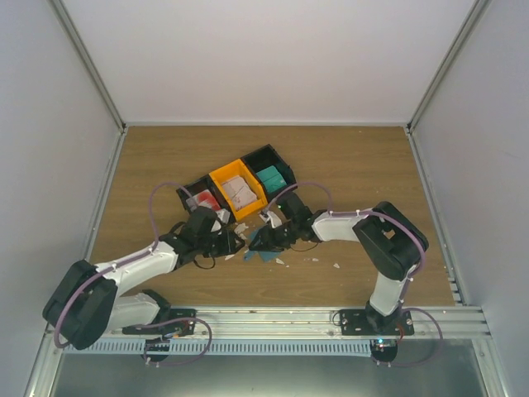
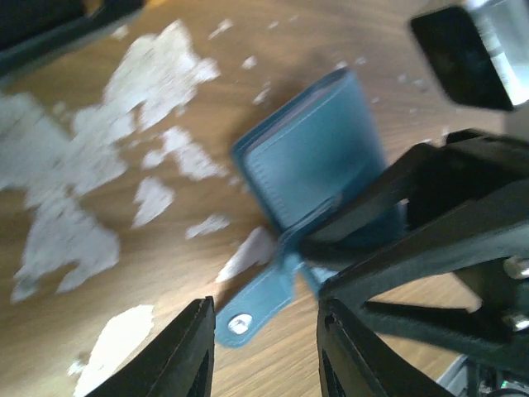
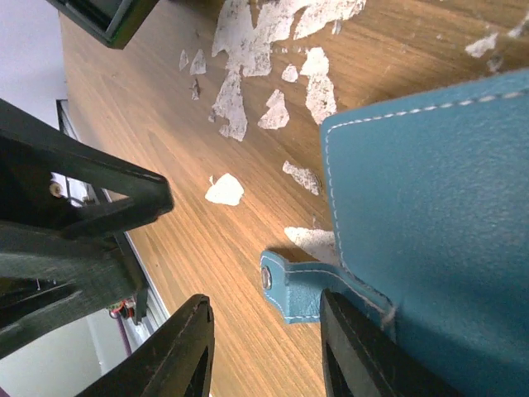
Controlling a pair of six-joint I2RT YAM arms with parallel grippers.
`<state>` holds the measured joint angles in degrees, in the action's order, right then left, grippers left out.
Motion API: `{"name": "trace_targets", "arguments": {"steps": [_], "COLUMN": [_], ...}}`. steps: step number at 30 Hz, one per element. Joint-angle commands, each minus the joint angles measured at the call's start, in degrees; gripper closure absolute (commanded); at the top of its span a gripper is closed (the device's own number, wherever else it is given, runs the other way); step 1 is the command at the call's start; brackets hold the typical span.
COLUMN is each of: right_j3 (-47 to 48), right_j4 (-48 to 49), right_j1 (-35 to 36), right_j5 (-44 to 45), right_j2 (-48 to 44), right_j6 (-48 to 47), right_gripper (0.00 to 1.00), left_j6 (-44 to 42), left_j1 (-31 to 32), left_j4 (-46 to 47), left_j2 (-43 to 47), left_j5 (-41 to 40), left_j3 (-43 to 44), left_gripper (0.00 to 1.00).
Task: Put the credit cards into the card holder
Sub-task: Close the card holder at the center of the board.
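Wood-grain table [image 1: 355,165] carries everything, and the two white and black arms reach in over it until their grippers almost meet. Beyond both grippers, on the far side from the arm bases, three bins stand in a tilted row: a black bin [image 1: 198,192], an orange bin [image 1: 223,175] and a second black bin [image 1: 263,155] with a bright teal stack [image 1: 271,178]. The credit cards [image 1: 208,201], red and white, lie in the first black bin, just behind the left gripper [image 1: 234,245].

The blue-teal card holder [image 2: 318,157] lies flat on the wood, closed, between the left gripper and the right gripper [image 3: 263,310]. The right gripper's fingers are over its near part. Its closing strap [image 3: 302,289] is loose and points into the gap of each gripper. Both grippers have their fingers spread apart and pinch nothing.

White scraps [image 2: 58,240] are scattered on the wood ahead of the left gripper. A small metal snap [image 2: 240,323] is at the strap's tip.
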<state>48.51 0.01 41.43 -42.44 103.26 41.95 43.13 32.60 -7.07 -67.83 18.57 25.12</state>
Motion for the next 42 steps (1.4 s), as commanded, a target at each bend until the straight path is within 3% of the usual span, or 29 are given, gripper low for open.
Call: {"name": "trace_targets", "arguments": {"steps": [1, 5, 11, 15, 23, 34, 40, 42], "right_j3": [0.4, -0.77, -3.24, -4.95, -4.48, -1.55, -2.07, -2.55], "right_j4": [-2.42, -1.74, -0.42, -0.66, -8.85, -12.6, -9.22, -7.02], "right_j1": [0.17, 0.16, -0.23, -0.51, -4.09, -8.25, -8.64, -8.65], "right_j5": [2.34, 2.41, 2.52, 2.87, 12.1, 18.42, 12.52, 9.16], "right_j2": [-0.61, -2.94, -8.51, -11.66, -17.61, -11.74, -8.92, -7.79], "right_j6": [-1.69, -1.58, -1.64, -2.34, -5.38, -12.96, -14.65, -14.77], "right_gripper": [0.62, 0.62, 0.7, 0.83, 0.88, 0.73, 0.54, 0.51], "left_j6": [-5.94, -8.53, -10.08, -11.23, -14.24, -16.42, -16.88, -17.11], "left_j1": [0.1, 0.1, 0.05, 0.07, 0.1, 0.11, 0.09, 0.08], "left_j4": [4.02, 6.82, 9.84, 10.3, 8.9, 7.52, 7.55, 7.51], "left_j2": [-3.32, -8.32, -15.35, -20.43, -23.49, -25.15, -26.18, -26.56], "left_j5": [4.01, 6.36, 9.26, 8.79, 9.03, 7.22, 5.87, 5.45], "left_j3": [5.48, 9.04, 12.65, 14.84, 14.52, 10.96, 10.12, 10.11], "left_gripper": [0.63, 0.66, 0.73, 0.78, 0.81, 0.83, 0.83, 0.84]}}
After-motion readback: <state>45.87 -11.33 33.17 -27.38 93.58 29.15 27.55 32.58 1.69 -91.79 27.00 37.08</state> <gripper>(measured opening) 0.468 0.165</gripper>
